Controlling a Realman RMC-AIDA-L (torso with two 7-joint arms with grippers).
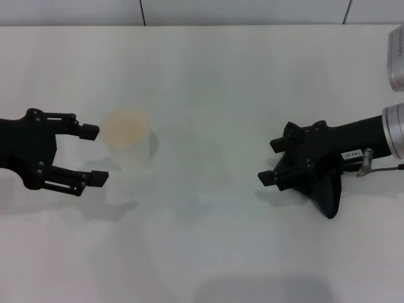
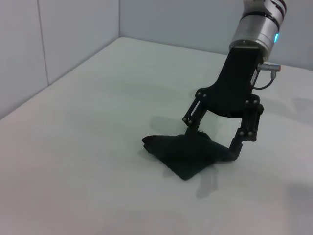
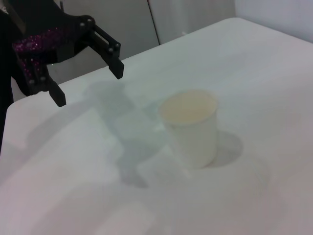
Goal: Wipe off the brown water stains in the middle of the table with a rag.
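Step in hand: judged to be securing the rag (image 2: 188, 155) before any wiping; no brown water stains can be made out on the table (image 1: 208, 76) in any view.
Right gripper (image 1: 273, 161): right of centre in the head frame, raised over the table; the left wrist view shows its jaws set wide, fingertips above the cloth but not pinching a fold.
Left gripper (image 1: 95, 154): left edge of the head frame, jaws spread wide, holding nothing, just beside the cup (image 1: 128, 140).
Rag, position: lower right of centre in the head frame, under and beside the right gripper; centre of the left wrist frame.
Rag, material: dark charcoal, soft, matte, lying flat on the table with a pointed corner and shallow folds.
Cup: translucent white, tapered, upright, brownish tint inside; stands left of centre in the head frame, well apart from the rag.
Table: plain white, smooth, faintly glossy, showing soft shadows of both arms.
Technique, grip: gather enough cloth between the fingers that a broad pad trails below them, rather than a single thin corner.
Technique, travel: carry the rag toward the frame centre, keeping clear of the cup.
Technique, wipe: press lightly and drag in overlapping strokes; a smooth top lets thin cloth slide without soaking.
Risk: a light cup tips readily if nudged.
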